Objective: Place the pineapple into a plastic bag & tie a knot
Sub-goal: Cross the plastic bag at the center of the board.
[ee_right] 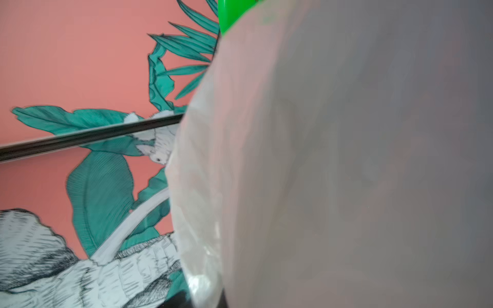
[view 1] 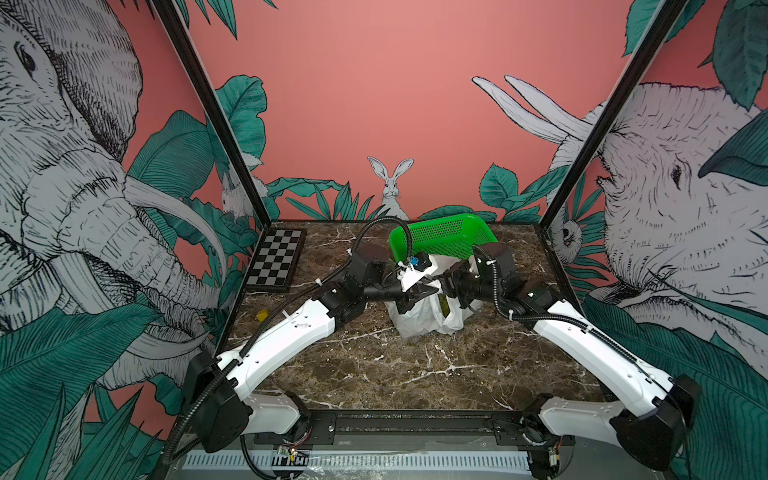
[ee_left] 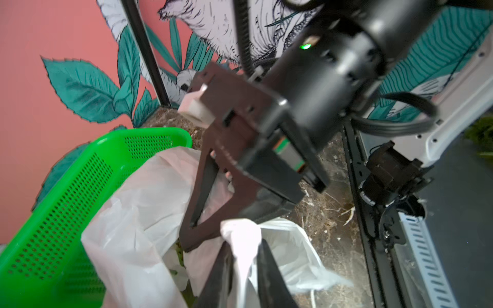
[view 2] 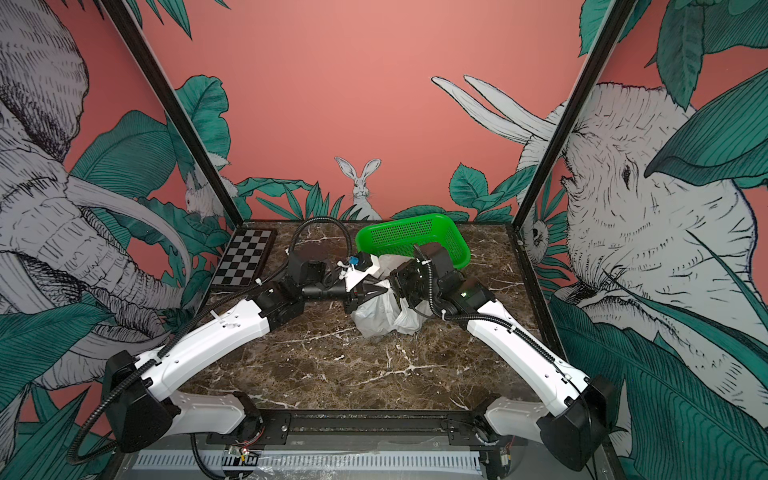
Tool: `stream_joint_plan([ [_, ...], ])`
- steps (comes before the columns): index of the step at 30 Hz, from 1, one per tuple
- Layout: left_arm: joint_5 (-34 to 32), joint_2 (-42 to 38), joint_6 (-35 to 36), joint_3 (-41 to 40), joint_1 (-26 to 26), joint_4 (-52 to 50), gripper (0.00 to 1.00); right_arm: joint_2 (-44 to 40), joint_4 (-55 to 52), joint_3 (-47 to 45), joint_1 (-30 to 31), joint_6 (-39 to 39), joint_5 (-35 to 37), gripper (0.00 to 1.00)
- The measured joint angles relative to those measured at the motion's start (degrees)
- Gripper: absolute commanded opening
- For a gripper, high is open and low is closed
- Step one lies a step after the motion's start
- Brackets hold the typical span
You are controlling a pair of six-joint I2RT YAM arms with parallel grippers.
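- Left gripper (ee_left: 245,246): jaws stand a bit apart around a bunched white handle (ee_left: 244,240) of the plastic bag (view 1: 415,324). Pinched or just loose between them, cannot tell.
- Right gripper (ee_left: 189,240): clenched, tip down among the folds at the bag's open mouth. Whether any plastic is caught in it is hidden.
- Both grippers meet over the bag's top in both top views, the left one from the left, the right one from the right.
- Bag sits on the marble table (view 1: 415,374), mid-depth, slightly right of centre, crumpled, mouth up.
- Dark green thing (view 1: 445,306) shows inside the mouth, too hidden to name.
- Right wrist view is mostly covered by white bag plastic (ee_right: 346,160).
- Green basket (view 1: 449,232) stands upright just behind the bag, touching it.
- Chessboard (view 1: 276,259) lies far left; small yellow object (view 1: 262,315) at the table's left edge.
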Motion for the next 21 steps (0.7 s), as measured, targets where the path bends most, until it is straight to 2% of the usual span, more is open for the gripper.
stream_joint_plan([
  [2,-0.3,-2.0,-0.5,-0.3,0.0,-0.2,0.56,0.0,0.1,-0.9,-0.4,-0.2,0.0,0.0],
  [4,-1.2,-5.4,-1.1,-0.7,0.6,-0.3,0.63,-0.4,0.3,-2.0,-1.0,-0.7,-0.4,0.0],
  [9,-4.4,-11.8,-0.6,-0.7,4.5,-1.4,0.65,-1.7,0.4,-3.5,-2.8,-2.9,-2.4,0.0],
  [11,-5.0,-11.6,0.0,-0.7,6.1,-1.3,0.65,-1.8,0.4,-3.5,-3.4,-4.0,-3.5,0.0],
  [14,-4.7,-7.1,0.2,0.7,7.1,-1.2,0.64,-1.9,-0.1,-3.0,-4.0,-5.9,-4.9,0.0],
  [17,-2.7,0.0,0.1,3.5,7.1,-1.1,0.57,-1.9,-0.5,-2.2,-4.3,-7.7,-6.3,0.0],
  [21,1.0,5.6,-0.3,4.7,7.1,-0.9,0.37,-1.9,-0.7,-0.8,-4.8,-10.6,-8.3,0.0],
])
